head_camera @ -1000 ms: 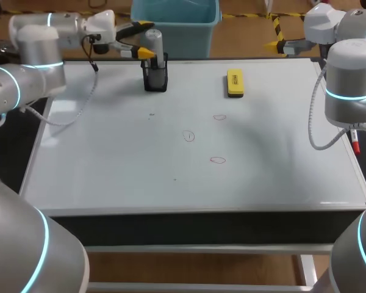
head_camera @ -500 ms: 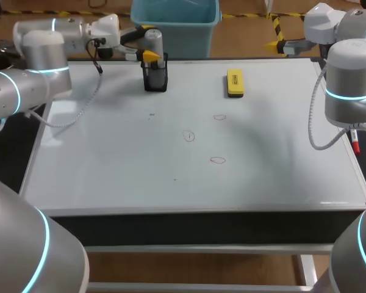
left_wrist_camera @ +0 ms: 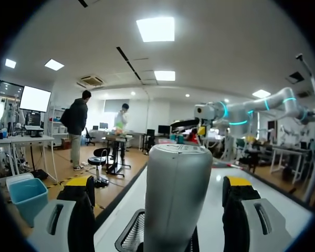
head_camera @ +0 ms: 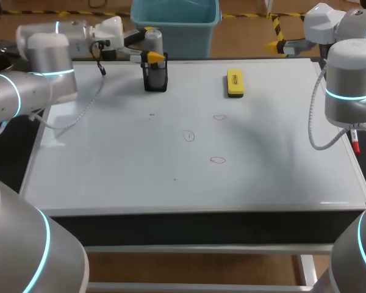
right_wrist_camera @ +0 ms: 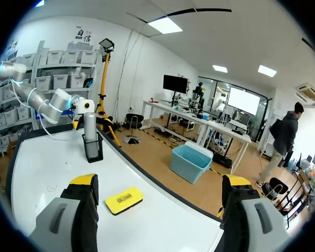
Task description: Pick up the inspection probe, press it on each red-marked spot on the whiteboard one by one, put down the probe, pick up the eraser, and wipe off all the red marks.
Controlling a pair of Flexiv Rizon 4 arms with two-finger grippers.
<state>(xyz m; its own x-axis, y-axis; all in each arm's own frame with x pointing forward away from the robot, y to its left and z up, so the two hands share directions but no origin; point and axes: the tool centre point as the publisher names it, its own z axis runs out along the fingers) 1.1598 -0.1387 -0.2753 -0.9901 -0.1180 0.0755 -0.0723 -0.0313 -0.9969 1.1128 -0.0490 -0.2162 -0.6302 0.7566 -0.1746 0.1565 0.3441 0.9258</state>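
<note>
Inspection probe (head_camera: 153, 41) stands upright in the black mesh holder (head_camera: 155, 79), and now the left gripper (head_camera: 152, 43) slides in just above that holder, fingers wide either side, not squeezing yet, so pickup looks imminent.

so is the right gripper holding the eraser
No, the yellow eraser lies on the whiteboard ahead of the open, empty right gripper.

The left arm (head_camera: 33, 67) lay stretched in from the upper left of the frame, its left gripper (head_camera: 150, 43) spread wide at the top middle, while the right arm (head_camera: 349, 79) stood folded at the upper right, its right gripper (head_camera: 280, 44) likewise parted.
</note>
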